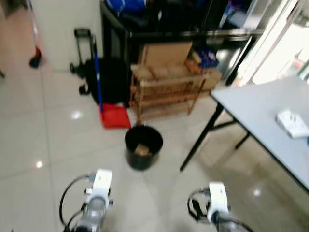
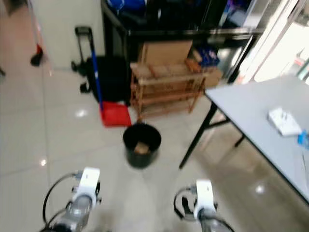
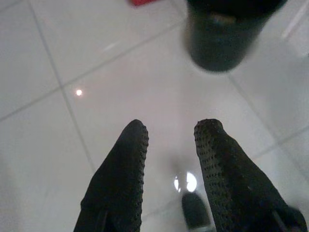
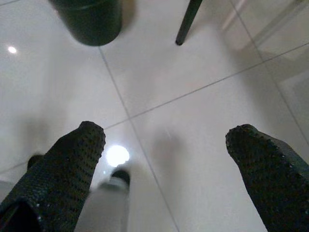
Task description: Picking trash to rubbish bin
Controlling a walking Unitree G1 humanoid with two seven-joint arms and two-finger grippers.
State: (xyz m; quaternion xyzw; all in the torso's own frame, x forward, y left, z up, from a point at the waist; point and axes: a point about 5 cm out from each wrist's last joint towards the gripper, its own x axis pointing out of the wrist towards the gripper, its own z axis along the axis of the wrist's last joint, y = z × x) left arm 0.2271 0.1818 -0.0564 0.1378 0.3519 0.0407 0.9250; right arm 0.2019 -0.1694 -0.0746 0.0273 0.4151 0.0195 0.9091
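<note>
Standing on glossy tiles, round black bin [image 1: 143, 146] holds brown trash [image 1: 142, 149].

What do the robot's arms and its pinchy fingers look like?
Each silver arm ends in a white boxy wrist block, with black cables looping beside it: the left arm and the right arm. The left gripper and right gripper each have two long black fingers with rounded tips, covered in tiny bumpy dots.

I stand in a lived-in room of a home or small office: glossy pale floor tiles [image 1: 43, 140], a wooden rack [image 1: 166, 92] against dark shelving [image 1: 169, 24], a red dustpan [image 1: 115, 116], a black bin [image 1: 143, 146], and a grey desk [image 1: 260, 116].
</note>
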